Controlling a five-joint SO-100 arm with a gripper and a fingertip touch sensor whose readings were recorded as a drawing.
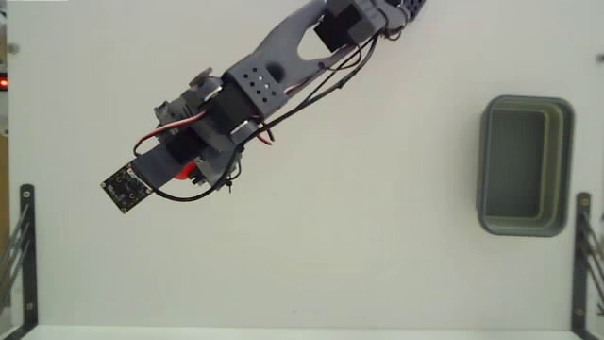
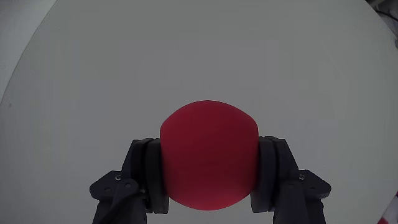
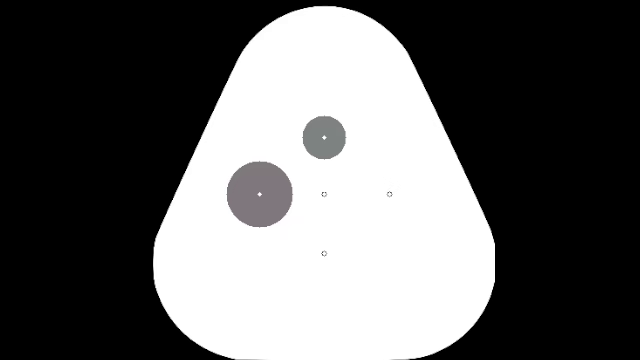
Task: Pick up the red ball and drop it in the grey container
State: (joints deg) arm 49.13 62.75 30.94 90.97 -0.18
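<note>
In the wrist view the red ball (image 2: 209,149) sits squeezed between the two dark fingers of my gripper (image 2: 209,167), which is shut on it. The white tabletop lies behind it. In the fixed view the arm reaches down from the top to the left half of the table. There only a sliver of the red ball (image 1: 185,171) shows under the gripper (image 1: 191,174). The grey container (image 1: 483,170) stands empty, far off at the right side of the table. It is out of the wrist view.
A small camera board (image 1: 125,186) sticks out from the wrist toward the lower left. Black metal brackets stand at the lower left (image 1: 25,247) and lower right (image 1: 583,260) table edges. White tabletop (image 1: 377,217) lies between the arm and the container.
</note>
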